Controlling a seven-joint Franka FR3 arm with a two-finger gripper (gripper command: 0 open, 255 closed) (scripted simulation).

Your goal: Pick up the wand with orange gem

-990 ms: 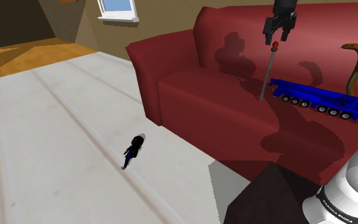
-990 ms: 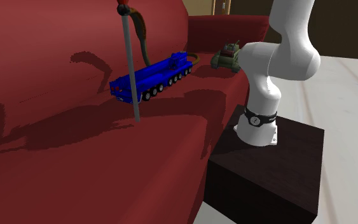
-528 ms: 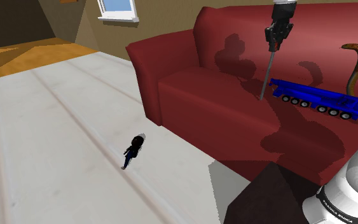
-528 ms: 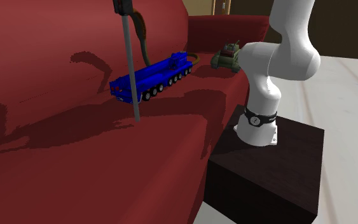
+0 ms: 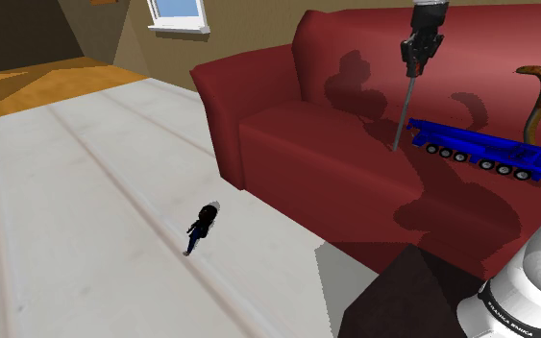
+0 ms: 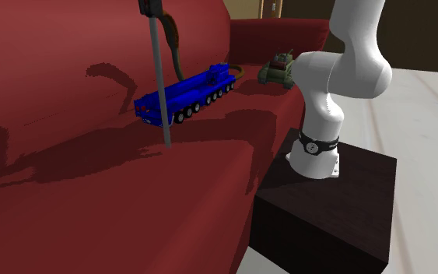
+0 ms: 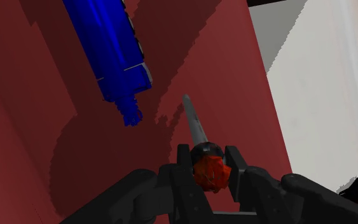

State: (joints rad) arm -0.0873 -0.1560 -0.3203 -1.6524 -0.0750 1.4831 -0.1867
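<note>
The wand (image 5: 404,113) stands almost upright, its tip resting on the seat of the red sofa (image 5: 287,158), just beside the end of the blue toy truck (image 5: 479,151). In the wrist view its orange gem (image 7: 210,177) sits pinched in my gripper (image 7: 208,162). A second ago the fingers hung spread above the gem. Half a second ago they had dropped and clamped on it, and nothing has shifted since. I judge the grasp made, and only the lift remains.
</note>
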